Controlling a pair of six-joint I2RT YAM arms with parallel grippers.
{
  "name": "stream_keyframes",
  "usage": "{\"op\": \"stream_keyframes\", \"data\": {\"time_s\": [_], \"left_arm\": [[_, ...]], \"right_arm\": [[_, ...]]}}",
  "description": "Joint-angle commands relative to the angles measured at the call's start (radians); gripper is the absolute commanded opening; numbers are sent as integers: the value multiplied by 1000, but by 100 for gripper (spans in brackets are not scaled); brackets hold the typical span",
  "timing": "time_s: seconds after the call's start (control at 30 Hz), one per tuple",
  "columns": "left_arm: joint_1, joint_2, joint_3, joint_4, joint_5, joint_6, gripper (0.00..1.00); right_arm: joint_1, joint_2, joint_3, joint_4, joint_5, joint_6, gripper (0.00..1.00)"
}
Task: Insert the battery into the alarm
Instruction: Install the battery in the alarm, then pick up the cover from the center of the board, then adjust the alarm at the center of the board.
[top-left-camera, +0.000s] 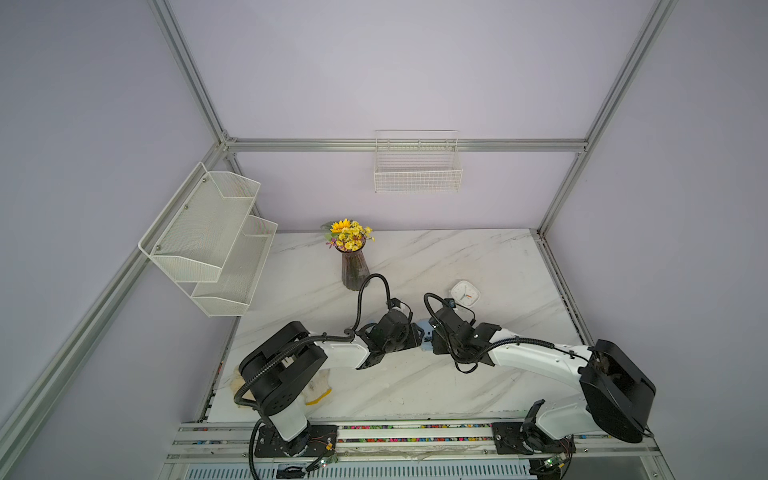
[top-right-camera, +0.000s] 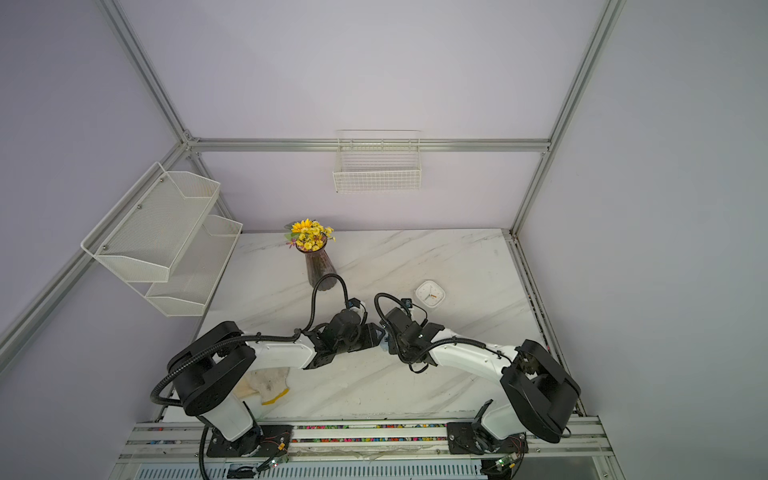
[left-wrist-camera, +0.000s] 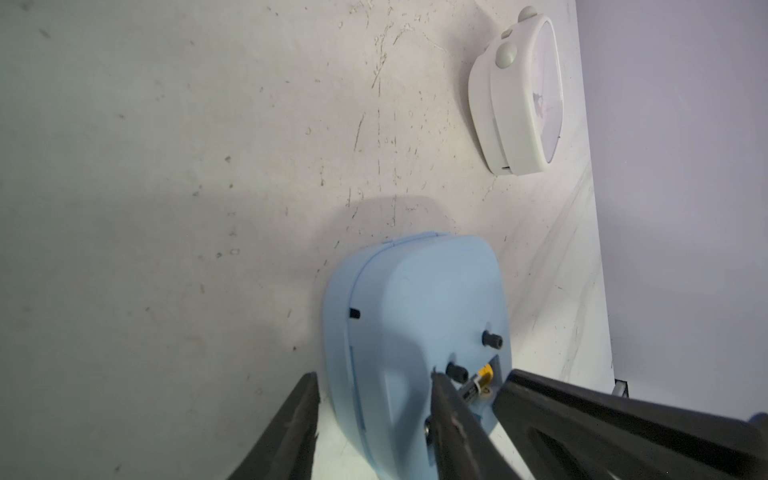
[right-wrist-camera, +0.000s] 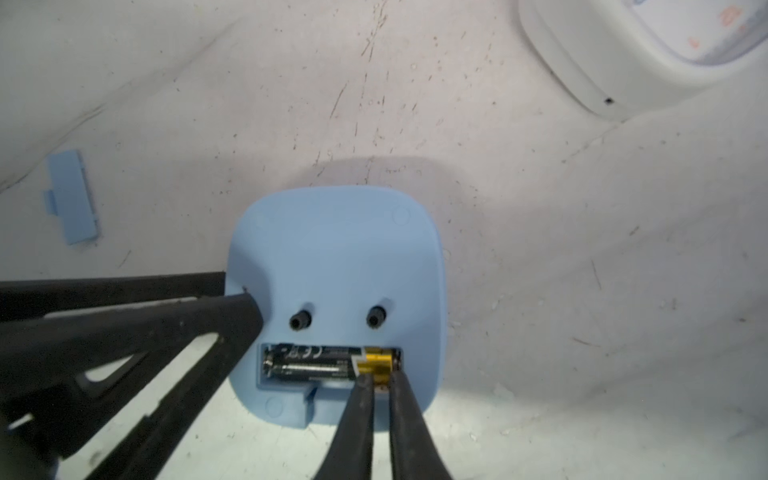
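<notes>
Pale blue alarm (right-wrist-camera: 336, 257), black-and-gold battery (right-wrist-camera: 316, 363), white clock (left-wrist-camera: 515, 104), grey-veined white tabletop (top-left-camera: 415, 382)

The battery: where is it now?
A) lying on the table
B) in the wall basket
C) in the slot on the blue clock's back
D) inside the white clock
C: the battery lies in the open back slot of the blue clock.

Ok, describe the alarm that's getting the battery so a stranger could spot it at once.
On the marble table, look between the left hand and right hand. The alarm there shows its back, with a battery in the open slot. It is blue; the white alarm farther back shows its dial.
</notes>
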Motion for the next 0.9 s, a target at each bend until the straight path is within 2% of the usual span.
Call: {"op": "stream_keyframes", "data": {"time_s": [0.0, 0.13, 0.27, 0.33, 0.47, 0.63, 0.87], "left_arm": [[1, -93, 17, -41, -46, 53, 46], [4, -180, 43, -142, -93, 107, 47], [14, -240, 59, -323, -231, 103, 45], [21, -308, 32, -369, -304, 95, 39], [46, -363, -47, -377, -403, 63, 38], [126, -369, -118, -350, -388, 27, 37], [161, -294, -114, -317, -381, 22, 31]], "right_arm": [[5, -89, -1, -13, -23, 5, 19], [5, -151, -20, 19, -21, -2, 22], [5, -185, -47, 18, 52, 36, 21], [3, -204, -67, 26, 92, 65, 21], [-9, -216, -97, 48, 118, 94, 21], [-23, -174, -128, 80, 109, 115, 21], [-29, -135, -168, 123, 90, 146, 20]]}}
